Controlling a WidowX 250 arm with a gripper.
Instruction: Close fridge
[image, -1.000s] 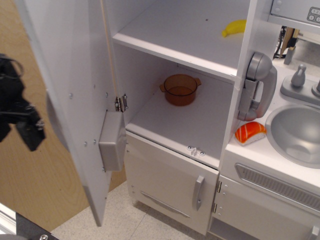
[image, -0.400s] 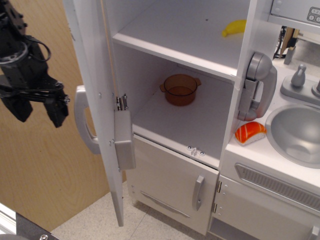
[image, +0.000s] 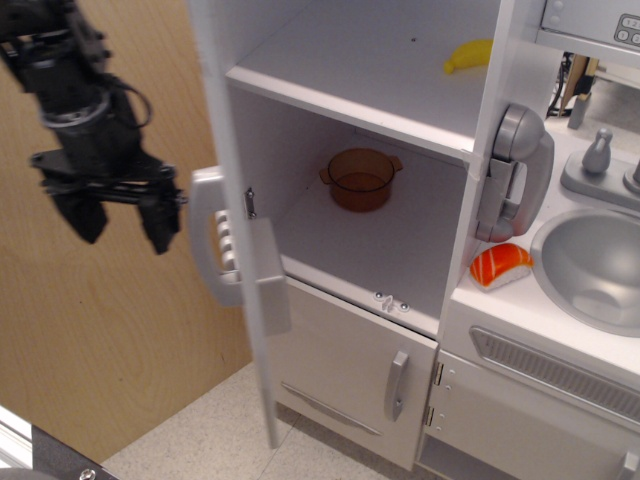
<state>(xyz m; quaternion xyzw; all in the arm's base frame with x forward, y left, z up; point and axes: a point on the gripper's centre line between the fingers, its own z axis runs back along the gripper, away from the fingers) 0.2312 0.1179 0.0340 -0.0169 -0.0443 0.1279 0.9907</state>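
Still ajar: gripper beside the fridge door.
Leftmost, the black jaws hang spread and empty, just left of the door handle; further right, a pot and banana sit on shelves.

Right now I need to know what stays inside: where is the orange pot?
The orange pot sits on the fridge's lower open shelf, toward the back, below the shelf holding the banana.

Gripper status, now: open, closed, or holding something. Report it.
Gripper: open, fingers spread and pointing down, holding nothing; it hangs just left of the fridge door, with no clear contact.
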